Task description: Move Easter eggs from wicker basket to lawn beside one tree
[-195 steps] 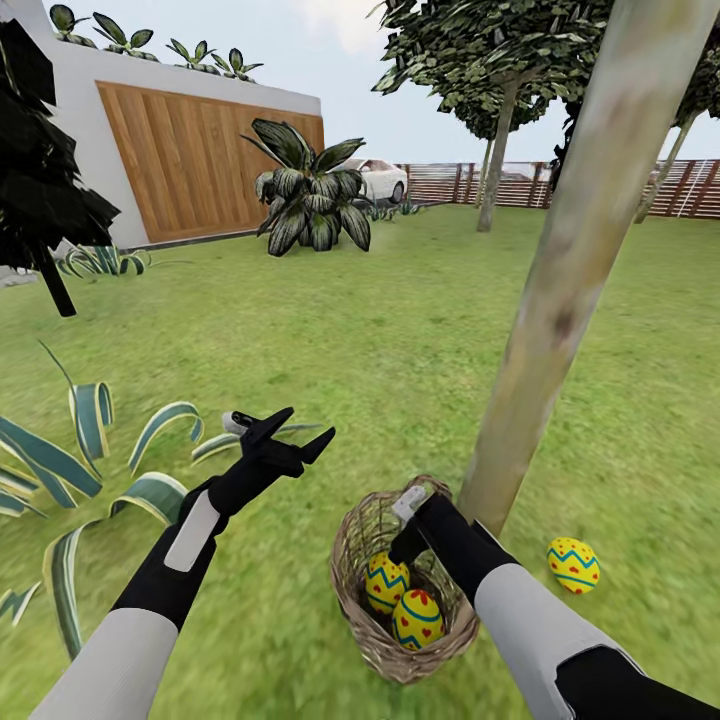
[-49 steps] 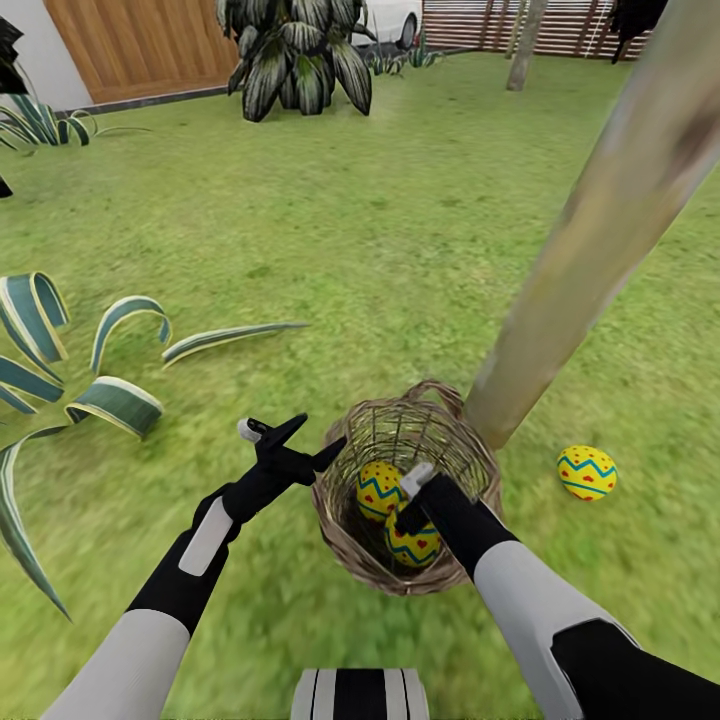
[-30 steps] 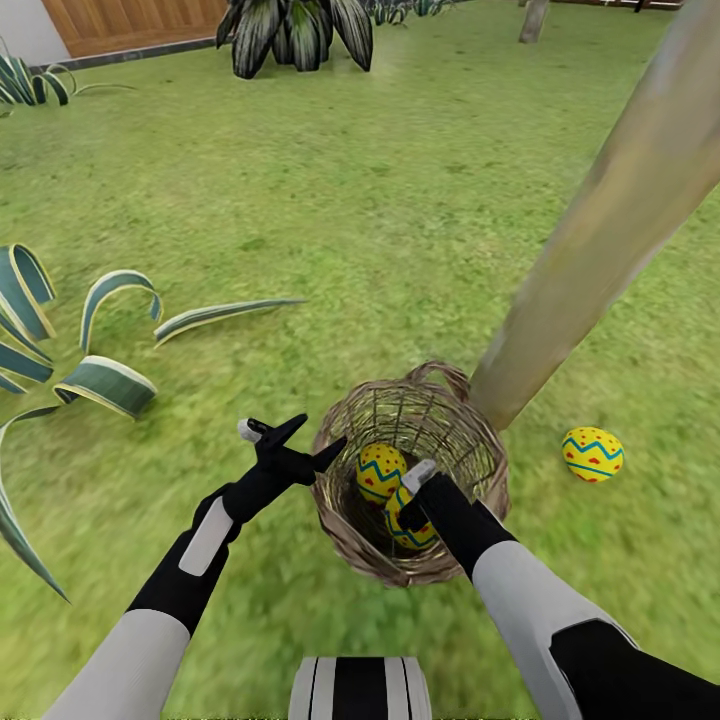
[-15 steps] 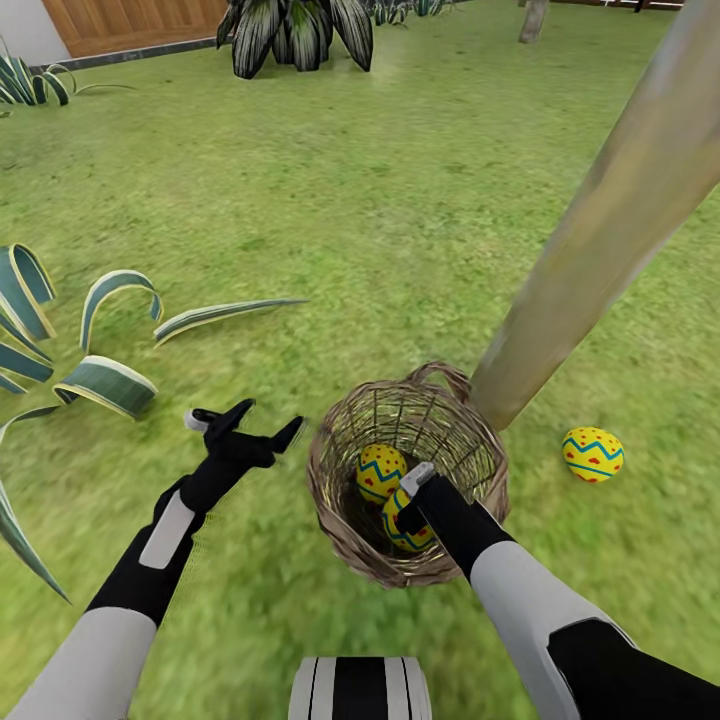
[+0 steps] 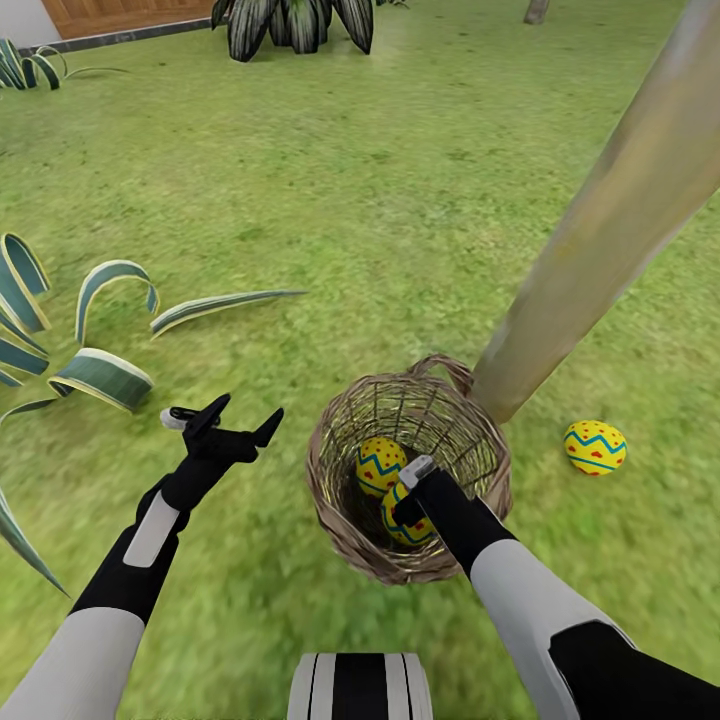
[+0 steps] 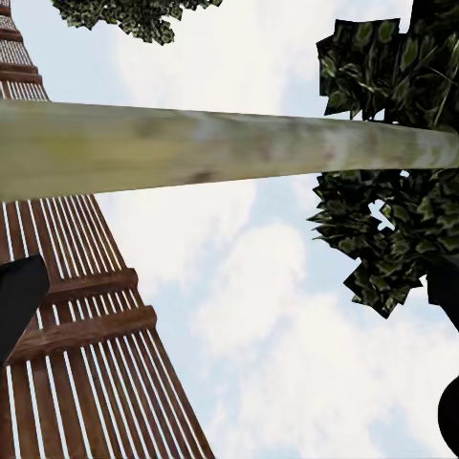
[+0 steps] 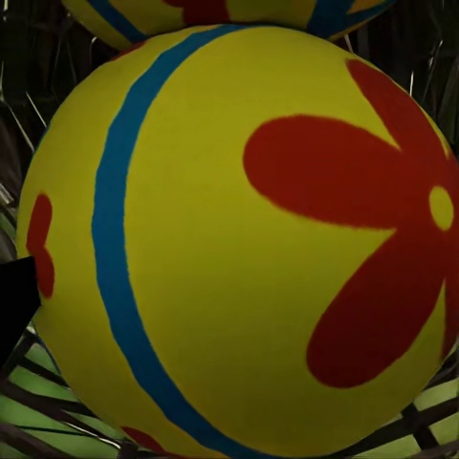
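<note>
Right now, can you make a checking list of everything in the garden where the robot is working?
Surface: the lawn, green grass with yellowish patches.
Job's things: wicker basket stands at the foot of the leaning tree; two Easter eggs inside, the far egg and the flower-marked egg; a third egg lies on the grass beside the trunk.
Clutter: striped agave at the left.
Grippers: left gripper open, empty, above the grass; right gripper down in the basket at the flower-marked egg, grip cannot be told.
Cables: nothing seen.
Surroundings: leafy plant, wooden fence.
</note>
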